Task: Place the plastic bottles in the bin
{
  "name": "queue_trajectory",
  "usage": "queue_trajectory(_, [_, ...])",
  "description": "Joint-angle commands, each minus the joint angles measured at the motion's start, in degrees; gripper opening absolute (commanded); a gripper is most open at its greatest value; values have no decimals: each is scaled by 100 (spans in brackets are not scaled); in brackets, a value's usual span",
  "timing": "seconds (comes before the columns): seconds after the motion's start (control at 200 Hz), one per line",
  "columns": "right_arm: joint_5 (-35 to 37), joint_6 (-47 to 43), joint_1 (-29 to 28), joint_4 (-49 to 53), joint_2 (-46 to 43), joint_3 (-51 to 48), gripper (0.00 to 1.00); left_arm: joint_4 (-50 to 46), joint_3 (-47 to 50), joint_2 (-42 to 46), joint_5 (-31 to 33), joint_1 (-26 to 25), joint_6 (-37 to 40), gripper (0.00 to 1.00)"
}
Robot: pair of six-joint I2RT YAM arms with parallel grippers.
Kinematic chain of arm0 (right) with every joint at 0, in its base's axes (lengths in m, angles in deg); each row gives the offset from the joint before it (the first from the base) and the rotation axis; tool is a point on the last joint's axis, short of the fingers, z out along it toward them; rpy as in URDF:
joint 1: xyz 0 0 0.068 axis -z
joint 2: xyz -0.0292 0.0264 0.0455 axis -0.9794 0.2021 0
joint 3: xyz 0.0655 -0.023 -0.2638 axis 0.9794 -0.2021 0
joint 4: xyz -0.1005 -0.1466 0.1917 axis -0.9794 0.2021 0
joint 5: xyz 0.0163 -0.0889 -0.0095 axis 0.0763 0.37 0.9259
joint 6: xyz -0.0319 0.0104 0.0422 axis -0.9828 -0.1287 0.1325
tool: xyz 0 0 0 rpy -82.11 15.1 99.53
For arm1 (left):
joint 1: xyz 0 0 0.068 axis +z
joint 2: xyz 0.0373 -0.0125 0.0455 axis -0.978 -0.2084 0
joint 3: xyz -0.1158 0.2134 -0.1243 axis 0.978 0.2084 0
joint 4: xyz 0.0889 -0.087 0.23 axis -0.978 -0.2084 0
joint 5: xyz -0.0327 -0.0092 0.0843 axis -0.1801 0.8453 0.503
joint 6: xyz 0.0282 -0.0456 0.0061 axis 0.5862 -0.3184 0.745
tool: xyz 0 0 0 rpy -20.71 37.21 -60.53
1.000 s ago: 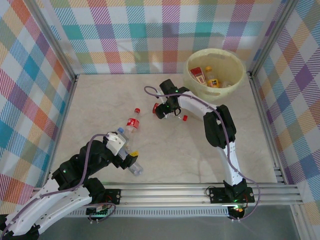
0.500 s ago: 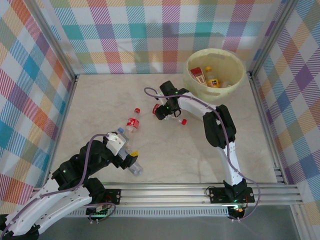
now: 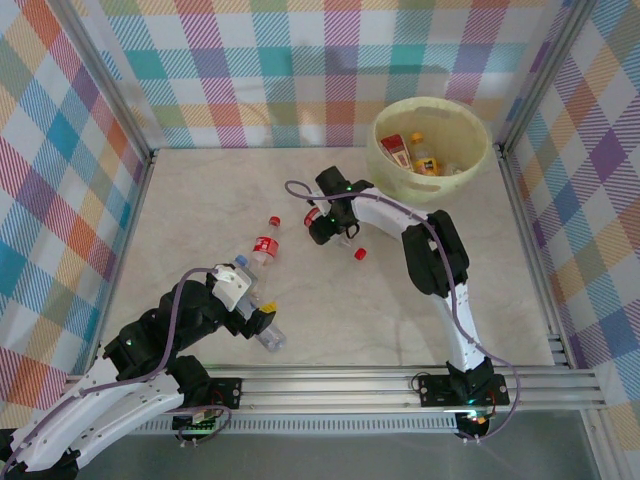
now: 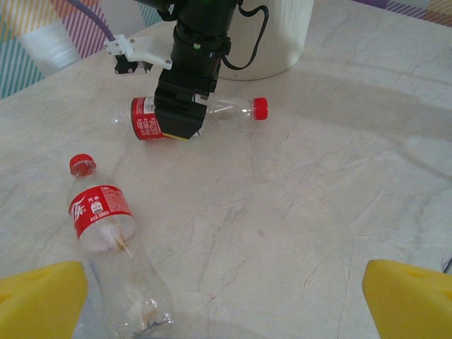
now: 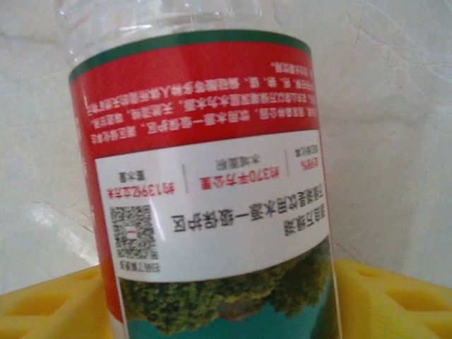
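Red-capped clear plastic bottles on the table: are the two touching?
Apart. Left wrist view shows bare marbled table between the far red-capped clear plastic bottle and the near one.

- Pale marbled table [image 3: 400, 300].
- Pale yellow bin [image 3: 478, 160] stands at its far right corner.
- Far red-capped bottle [image 4: 229, 109] and near red-capped bottle [image 4: 102, 212] lie on their sides mid-table.
- Clear bottle [image 3: 272, 338] lies front left.
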Motion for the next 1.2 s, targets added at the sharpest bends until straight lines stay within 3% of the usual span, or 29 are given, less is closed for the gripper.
queue_trajectory(0.0, [47,33,-62,130,49,43,68,47,58,40,-49,46,-35,100])
queue_trajectory(0.485, [-82,715,-126,-168,-1201,-783,59,92,59,124,-115,48,-88,100])
queue_trajectory(0.715, [-229,989,-143,-275,-2097,-1299,57,381,-405,-410,-561,48,-71,100])
queue_trajectory(1.035, [-244,1295,-169,-9,-3145,-1465,56,1642,-1036,-1775,-882,48,280,100])
queue_trajectory(1.195, [-94,1408,-174,232,-3683,-1329,55,2767,-1095,-2318,-1124,57,98,100])
